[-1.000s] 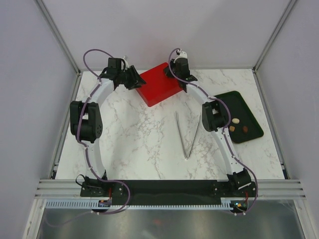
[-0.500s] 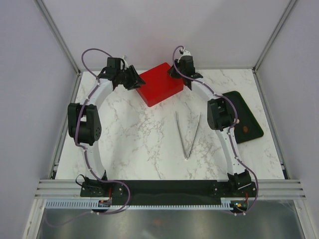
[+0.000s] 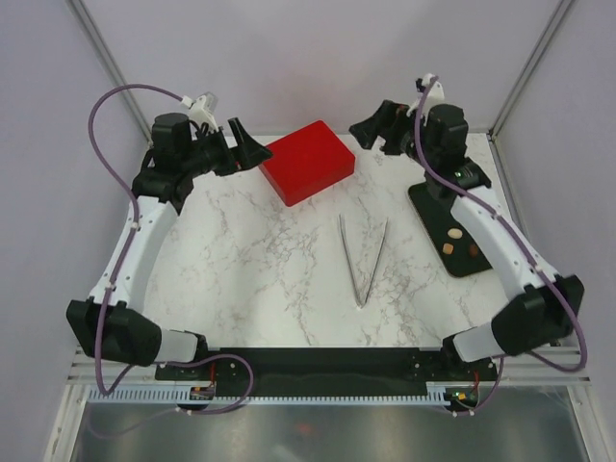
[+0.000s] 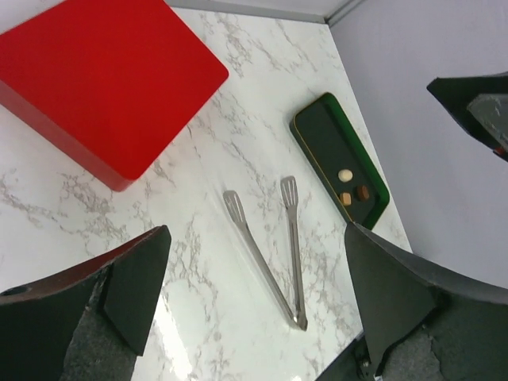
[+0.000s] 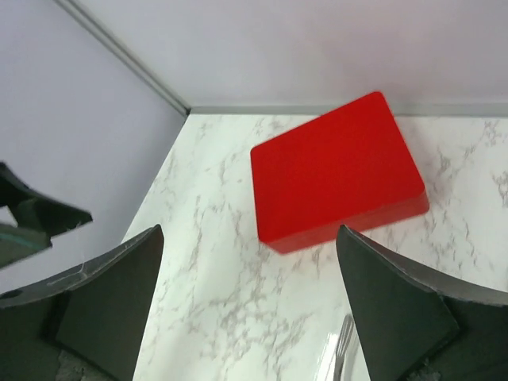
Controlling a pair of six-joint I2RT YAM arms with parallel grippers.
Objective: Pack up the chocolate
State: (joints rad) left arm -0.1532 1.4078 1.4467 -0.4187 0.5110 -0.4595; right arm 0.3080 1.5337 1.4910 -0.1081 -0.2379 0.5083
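Okay, far left: left gripper point(image 3: 250, 149) hangs over the far-left part of the marble table point(image 3: 250, 269), just beside the left edge of the red box point(image 3: 308, 161); contact cannot be told from the top view. Its 2 fingers point(image 4: 127, 286) are spread wide with nothing between them, and the left wrist view shows the red box, the tweezers and the tray on the table beyond.

Red box sits at an angle at the far middle of the table, flat top up.

Metal tweezers point(image 3: 363, 262) lie flat on the table right of centre in a V, joined end toward the near edge, 2 tips toward the far side.

Right gripper point(image 3: 373, 130) is raised at the far right, apart from the box and pointing toward it. Its 2 fingers point(image 5: 103, 294) are also wide apart and empty.

Dark green tray point(image 3: 431, 200) lies by the right edge of the table, partly under the right arm point(image 3: 500, 241). 3 chocolate pieces point(image 3: 454, 234) lie on it toward its near end, 1 pale tan and 2 browner, close together, well apart from both grippers.
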